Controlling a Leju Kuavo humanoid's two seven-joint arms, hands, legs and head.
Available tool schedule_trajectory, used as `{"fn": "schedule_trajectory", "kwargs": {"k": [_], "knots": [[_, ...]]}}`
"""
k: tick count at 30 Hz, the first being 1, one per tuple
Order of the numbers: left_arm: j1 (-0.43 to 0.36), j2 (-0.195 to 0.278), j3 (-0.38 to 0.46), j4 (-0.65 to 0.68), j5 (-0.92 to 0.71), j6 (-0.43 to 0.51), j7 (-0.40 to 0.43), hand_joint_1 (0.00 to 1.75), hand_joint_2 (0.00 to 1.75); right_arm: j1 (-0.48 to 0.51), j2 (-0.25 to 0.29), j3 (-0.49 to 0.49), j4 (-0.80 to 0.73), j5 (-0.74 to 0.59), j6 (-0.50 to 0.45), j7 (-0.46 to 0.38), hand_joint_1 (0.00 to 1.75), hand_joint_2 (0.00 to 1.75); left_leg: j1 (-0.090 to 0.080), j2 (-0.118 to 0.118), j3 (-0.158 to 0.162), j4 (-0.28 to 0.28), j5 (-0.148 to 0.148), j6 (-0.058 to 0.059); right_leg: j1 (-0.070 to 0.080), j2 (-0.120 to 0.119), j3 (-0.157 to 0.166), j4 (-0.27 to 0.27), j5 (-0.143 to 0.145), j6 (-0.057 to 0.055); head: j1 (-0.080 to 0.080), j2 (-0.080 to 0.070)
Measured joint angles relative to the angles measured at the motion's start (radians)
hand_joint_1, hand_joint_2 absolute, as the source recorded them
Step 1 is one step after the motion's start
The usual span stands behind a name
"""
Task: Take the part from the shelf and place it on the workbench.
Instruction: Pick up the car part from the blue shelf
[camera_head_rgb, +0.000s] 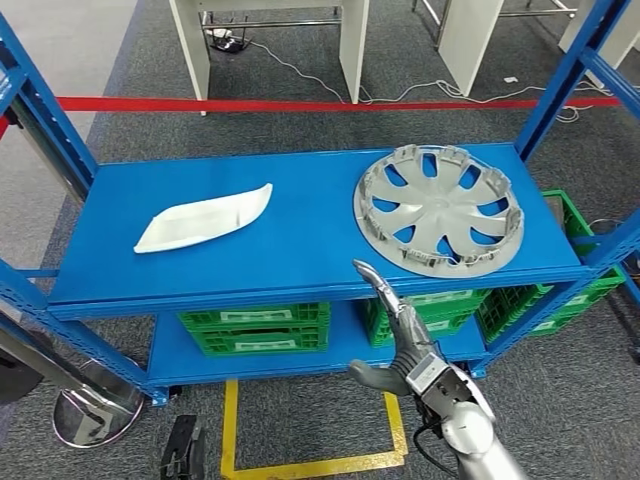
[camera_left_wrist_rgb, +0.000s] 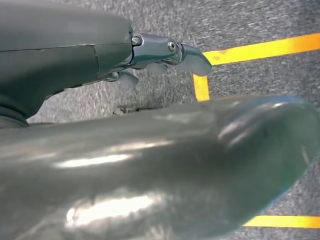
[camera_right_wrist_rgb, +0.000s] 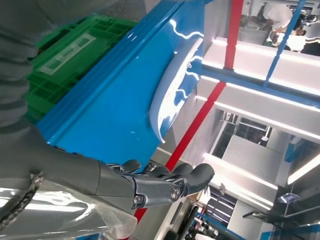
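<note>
A white curved part (camera_head_rgb: 204, 217) lies on the left half of the blue shelf (camera_head_rgb: 302, 250). A silver wheel cover (camera_head_rgb: 438, 208) lies flat on the right half. My right hand (camera_head_rgb: 400, 335) is raised in front of the shelf's front edge, just below the wheel cover, fingers stretched out and holding nothing. In the right wrist view its fingers (camera_right_wrist_rgb: 162, 182) reach along the blue shelf (camera_right_wrist_rgb: 113, 115) toward the white part (camera_right_wrist_rgb: 171, 95), well short of it. My left hand (camera_left_wrist_rgb: 113, 140) hangs over the floor with its fingers (camera_left_wrist_rgb: 166, 50) extended, holding nothing.
Green crates (camera_head_rgb: 256, 328) (camera_head_rgb: 430, 310) sit on the lower shelf, another (camera_head_rgb: 581, 280) at the right end. Blue uprights (camera_head_rgb: 562, 80) frame the shelf. Yellow floor tape (camera_head_rgb: 309, 465), a red line (camera_head_rgb: 302, 104), white table legs (camera_head_rgb: 355, 45) and a round metal base (camera_head_rgb: 94, 405) surround it.
</note>
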Motion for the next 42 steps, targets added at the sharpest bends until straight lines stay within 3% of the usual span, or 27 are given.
{"fn": "schedule_trajectory", "kwargs": {"k": [3, 4, 5, 6, 9, 11, 14, 16, 18, 20, 21, 22, 24, 25, 30, 32, 34, 35, 36, 37, 39, 41, 42], "knots": [[-0.002, -0.003, 0.000, -0.001, 0.000, -0.002, 0.000, 0.00, 0.00, -0.012, -0.001, 0.005, 0.026, 0.002, -0.003, 0.000, 0.00, 1.75, 0.000, 0.002, -0.004, -0.002, 0.003, 0.011, -0.001, -0.001, -0.085, 0.177, -0.086, 0.008, 0.005, 0.000], [-0.001, -0.004, 0.001, -0.001, 0.000, -0.004, 0.000, 0.00, 0.00, -0.013, -0.002, 0.007, 0.034, 0.009, -0.008, 0.005, 0.00, 1.75, -0.001, 0.002, -0.005, -0.002, 0.003, 0.011, -0.001, -0.001, -0.110, 0.228, -0.100, 0.010, 0.005, 0.000], [0.000, -0.005, 0.001, -0.001, 0.000, -0.007, 0.001, 0.00, 0.00, -0.016, -0.003, 0.009, 0.042, 0.026, -0.022, 0.017, 0.00, 1.75, -0.001, 0.002, -0.005, -0.002, 0.003, 0.012, -0.001, -0.001, -0.120, 0.246, -0.096, 0.010, 0.005, 0.000], [0.000, -0.006, 0.001, -0.001, 0.000, -0.011, 0.004, 0.00, 0.00, -0.023, -0.004, 0.012, 0.054, 0.056, -0.046, 0.035, 0.00, 1.75, -0.002, 0.002, -0.005, -0.001, 0.003, 0.012, -0.001, -0.001, -0.112, 0.225, -0.073, 0.008, 0.005, 0.000], [0.002, -0.019, 0.000, 0.000, -0.008, -0.017, 0.019, 0.00, 0.00, -0.079, -0.011, 0.024, 0.112, 0.179, -0.159, 0.085, 0.00, 1.75, -0.004, 0.002, -0.005, 0.001, 0.001, 0.006, 0.001, -0.003, -0.022, 0.035, 0.018, -0.001, 0.005, 0.000], [0.010, -0.031, 0.000, 0.000, -0.013, -0.010, 0.030, 0.00, 0.00, -0.121, -0.017, 0.029, 0.165, 0.241, -0.231, 0.094, 0.00, 1.75, -0.007, 0.003, -0.010, 0.002, 0.003, -0.003, 0.003, -0.002, 0.008, -0.024, 0.027, -0.007, 0.004, 0.000], [0.034, -0.048, -0.002, 0.000, -0.019, -0.004, 0.032, 0.00, 0.00, -0.160, -0.037, 0.026, 0.243, 0.292, -0.315, 0.098, 0.00, 1.75, -0.008, 0.003, -0.014, 0.006, -0.001, -0.017, 0.001, -0.002, 0.011, -0.033, 0.029, -0.020, 0.004, 0.000], [0.047, -0.054, -0.002, 0.000, -0.014, -0.008, 0.030, 0.00, 0.00, -0.186, -0.055, 0.017, 0.293, 0.321, -0.363, 0.106, 0.00, 1.75, -0.007, 0.002, -0.039, 0.064, -0.040, -0.026, -0.003, -0.003, 0.013, -0.038, 0.033, -0.031, 0.001, 0.000], [0.057, -0.057, 0.003, 0.001, 0.012, -0.031, 0.020, 0.00, 0.00, -0.215, -0.079, 0.005, 0.349, 0.368, -0.413, 0.124, 0.00, 1.75, -0.005, 0.001, -0.096, 0.192, -0.101, -0.032, -0.002, -0.003, 0.012, -0.038, 0.033, -0.036, -0.002, 0.000], [0.064, -0.060, 0.015, 0.001, 0.038, -0.060, 0.006, 0.00, 0.00, -0.241, -0.108, -0.008, 0.404, 0.415, -0.445, 0.142, 0.00, 1.75, -0.005, 0.001, -0.138, 0.279, -0.121, -0.032, 0.000, -0.004, 0.013, -0.037, 0.032, -0.037, -0.001, 0.000], [0.065, -0.061, 0.019, 0.001, 0.042, -0.068, 0.003, 0.00, 0.00, -0.256, -0.121, -0.015, 0.431, 0.434, -0.451, 0.150, 0.00, 1.75, -0.005, 0.001, -0.135, 0.268, -0.102, -0.029, 0.001, -0.004, 0.013, -0.036, 0.032, -0.037, -0.001, 0.000], [0.066, -0.063, 0.023, 0.001, 0.042, -0.072, 0.004, 0.00, 0.00, -0.272, -0.133, -0.022, 0.458, 0.452, -0.456, 0.159, 0.00, 1.75, -0.005, 0.001, -0.116, 0.223, -0.067, -0.025, 0.001, -0.003, 0.013, -0.035, 0.032, -0.036, -0.001, 0.000], [0.066, -0.065, 0.024, 0.001, 0.035, -0.074, 0.012, 0.00, 0.00, -0.316, -0.149, -0.033, 0.519, 0.491, -0.467, 0.181, 0.00, 1.75, -0.007, 0.001, -0.058, 0.090, -0.001, -0.014, 0.004, 0.000, 0.012, -0.033, 0.031, -0.033, -0.001, 0.000], [0.065, -0.066, 0.025, 0.001, 0.033, -0.074, 0.016, 0.00, 0.00, -0.340, -0.156, -0.038, 0.549, 0.508, -0.472, 0.192, 0.00, 1.75, -0.009, 0.001, -0.038, 0.043, 0.013, -0.010, 0.005, 0.002, 0.010, -0.032, 0.031, -0.030, -0.001, 0.000], [0.065, -0.073, 0.028, 0.001, 0.032, -0.075, 0.028, 0.00, 0.00, -0.449, -0.187, -0.053, 0.672, 0.544, -0.454, 0.223, 0.00, 1.75, -0.010, 0.000, -0.026, -0.001, 0.019, 0.013, 0.002, 0.002, -0.007, -0.021, 0.024, -0.002, 0.001, 0.000], [0.065, -0.076, 0.033, 0.001, 0.043, -0.081, 0.025, 0.00, 0.00, -0.489, -0.198, -0.057, 0.707, 0.548, -0.440, 0.232, 0.00, 1.75, -0.007, 0.001, -0.024, -0.007, 0.023, 0.021, 0.000, 0.001, -0.047, 0.060, -0.023, 0.008, 0.003, 0.000], [0.065, -0.078, 0.040, 0.001, 0.051, -0.089, 0.015, 0.00, 0.00, -0.513, -0.208, -0.059, 0.734, 0.551, -0.425, 0.237, 0.00, 1.75, -0.007, 0.000, -0.025, -0.007, 0.024, 0.023, -0.001, 0.001, -0.110, 0.191, -0.077, 0.015, 0.004, 0.000], [0.065, -0.079, 0.043, 0.001, 0.053, -0.091, 0.010, 0.00, 0.00, -0.520, -0.211, -0.060, 0.743, 0.551, -0.418, 0.236, 0.00, 1.75, -0.007, 0.000, -0.025, -0.007, 0.024, 0.023, -0.002, 0.001, -0.133, 0.235, -0.086, 0.017, 0.004, 0.000], [0.065, -0.079, 0.045, 0.001, 0.053, -0.093, 0.006, 0.00, 0.00, -0.525, -0.212, -0.061, 0.751, 0.551, -0.409, 0.236, 0.00, 1.75, -0.007, 0.000, -0.024, -0.006, 0.023, 0.023, -0.003, 0.000, -0.139, 0.242, -0.075, 0.019, 0.004, 0.000], [0.064, -0.080, 0.047, 0.001, 0.053, -0.093, 0.003, 0.00, 0.00, -0.532, -0.213, -0.061, 0.757, 0.549, -0.400, 0.235, 0.00, 1.75, -0.007, 0.000, -0.023, -0.005, 0.022, 0.022, -0.004, -0.001, -0.126, 0.210, -0.047, 0.020, 0.004, 0.000], [0.063, -0.081, 0.049, 0.001, 0.052, -0.093, 0.000, 0.00, 0.00, -0.553, -0.214, -0.064, 0.765, 0.537, -0.377, 0.232, 0.00, 0.87, -0.008, 0.000, -0.023, -0.001, 0.018, 0.015, -0.007, -0.003, -0.066, 0.080, 0.020, 0.021, 0.004, 0.000], [0.062, -0.082, 0.051, 0.001, 0.050, -0.093, 0.001, 0.00, 0.00, -0.575, -0.214, -0.069, 0.770, 0.513, -0.344, 0.225, 0.00, 0.00, -0.013, -0.001, -0.029, 0.005, 0.016, 0.006, -0.007, -0.002, -0.022, -0.010, 0.044, 0.014, 0.005, 0.000], [0.062, -0.082, 0.051, 0.001, 0.049, -0.093, 0.005, 0.00, 0.00, -0.581, -0.214, -0.072, 0.772, 0.496, -0.322, 0.220, 0.00, 0.00, -0.015, -0.001, -0.032, 0.006, 0.017, 0.001, -0.006, -0.001, -0.017, -0.019, 0.039, 0.008, 0.005, 0.000]]}}
